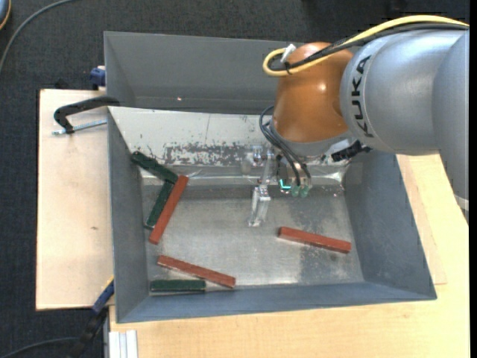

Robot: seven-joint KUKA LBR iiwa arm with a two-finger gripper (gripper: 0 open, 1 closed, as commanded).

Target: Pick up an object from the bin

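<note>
My gripper (258,212) hangs low over the middle of the bin floor, a little toward the back wall. Nearest to it is a flat red bar (314,239), lying on the floor to its right and nearer the front, apart from it. Nothing shows in the gripper.
On the left, a red bar (168,209) leans beside a dark green bar (159,204), and another green bar (153,165) lies behind them. Near the front wall lie a long red bar (195,271) and a green bar (177,286). The arm reaches in from the right.
</note>
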